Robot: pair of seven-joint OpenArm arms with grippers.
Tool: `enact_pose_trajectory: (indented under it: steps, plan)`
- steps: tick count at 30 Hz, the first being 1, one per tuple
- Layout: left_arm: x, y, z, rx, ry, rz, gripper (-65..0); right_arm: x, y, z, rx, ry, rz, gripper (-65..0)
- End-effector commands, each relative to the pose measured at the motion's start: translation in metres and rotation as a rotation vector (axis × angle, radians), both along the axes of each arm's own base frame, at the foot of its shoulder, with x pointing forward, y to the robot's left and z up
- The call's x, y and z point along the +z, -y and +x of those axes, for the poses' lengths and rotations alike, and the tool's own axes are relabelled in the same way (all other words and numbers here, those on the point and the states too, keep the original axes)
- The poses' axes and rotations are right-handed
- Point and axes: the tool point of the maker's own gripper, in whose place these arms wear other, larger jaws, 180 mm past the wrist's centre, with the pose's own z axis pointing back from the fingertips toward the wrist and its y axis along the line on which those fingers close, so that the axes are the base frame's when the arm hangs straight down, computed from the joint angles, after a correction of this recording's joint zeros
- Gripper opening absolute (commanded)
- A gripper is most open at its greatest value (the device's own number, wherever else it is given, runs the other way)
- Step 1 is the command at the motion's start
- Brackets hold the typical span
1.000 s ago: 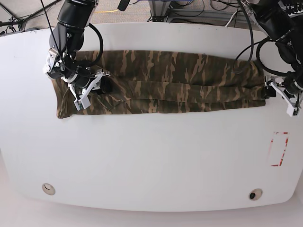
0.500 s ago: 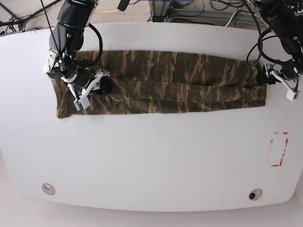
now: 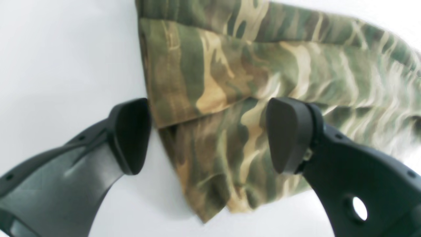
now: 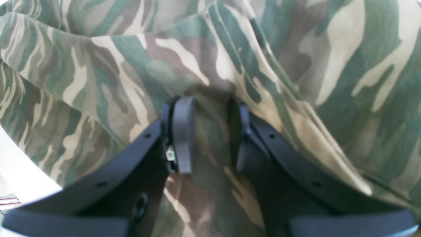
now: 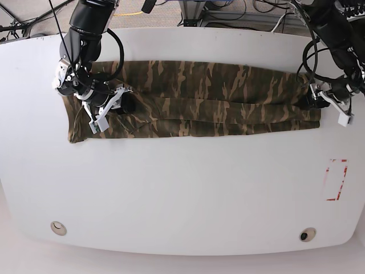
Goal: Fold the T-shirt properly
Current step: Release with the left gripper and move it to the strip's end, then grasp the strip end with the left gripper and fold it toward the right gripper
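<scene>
The camouflage T-shirt [image 5: 217,97] lies folded into a long band across the far half of the white table [image 5: 182,188]. At its left end in the base view, my right gripper [image 5: 114,110] is down on the cloth. The right wrist view shows that gripper [image 4: 212,135] shut on a raised fold of the T-shirt [image 4: 98,82]. My left gripper [image 5: 315,103] is at the band's other end. In the left wrist view it [image 3: 209,135] stands open, one finger [image 3: 130,135] over bare table and the other [image 3: 287,135] over the T-shirt's [image 3: 230,65] layered corner.
A red dashed rectangle [image 5: 335,180] is marked on the table near its right edge. Two round holes [image 5: 57,228] [image 5: 308,234] sit near the front edge. Cables [image 5: 228,11] lie on the floor beyond the far edge.
The left arm has moved down and inward from beside the shirt's end until its open gripper straddles the corner. The right arm and the shirt have not moved.
</scene>
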Motion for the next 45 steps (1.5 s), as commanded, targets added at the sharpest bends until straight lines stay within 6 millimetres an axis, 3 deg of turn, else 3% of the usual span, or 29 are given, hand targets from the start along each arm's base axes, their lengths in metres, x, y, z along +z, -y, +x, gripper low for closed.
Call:
enact_pose_trajectory:
  steps: [1, 6, 8, 13, 15, 20, 25, 29, 33, 42, 45]
  plan:
    - [-0.003, 0.001, -0.002, -0.012, -0.027, 0.004, -13.9, 0.001, 0.005, 0.000, 0.005, -0.008, -0.025, -48.4]
    - [-0.004, 0.014, 0.004, -0.016, -0.014, -0.025, -16.8, 0.000, 0.004, 0.000, 0.004, -0.009, -0.023, -48.4]
    - [-0.005, 0.017, 0.005, -0.017, -0.016, -0.030, -24.0, 0.000, 0.004, -0.001, 0.005, -0.009, -0.024, -48.4]
    - [-0.007, 0.017, 0.005, -0.015, -0.018, -0.025, -50.8, -0.001, 0.004, -0.001, 0.003, -0.013, -0.022, -48.4]
    - [-0.005, 0.016, 0.007, -0.013, -0.011, -0.012, -57.1, -0.001, 0.004, -0.001, 0.003, -0.013, -0.022, -48.4]
    - [0.006, 0.022, 0.014, -0.080, 0.012, 0.051, -58.7, -0.001, 0.004, -0.001, 0.003, -0.013, -0.020, -48.4]
    - [0.048, 0.028, 0.025, -0.207, 0.102, 0.239, -58.7, 0.000, 0.004, -0.001, 0.003, -0.012, -0.020, -48.4]
    - [0.082, 0.059, 0.034, -0.345, 0.201, 0.355, -58.7, 0.001, 0.004, 0.001, 0.003, -0.009, -0.020, -48.4]
    - [0.102, 0.108, 0.032, -0.515, 0.286, 0.425, -58.3, 0.000, 0.004, 0.000, 0.003, -0.010, -0.020, -48.4]
    - [0.088, 0.212, 0.018, -0.781, 0.321, 0.314, -58.3, 0.000, 0.003, 0.001, 0.004, -0.009, -0.020, -48.4]
    - [0.095, 0.240, 0.021, -0.815, 0.364, 0.270, -58.3, 0.001, 0.003, 0.001, 0.004, -0.007, -0.020, -48.4]
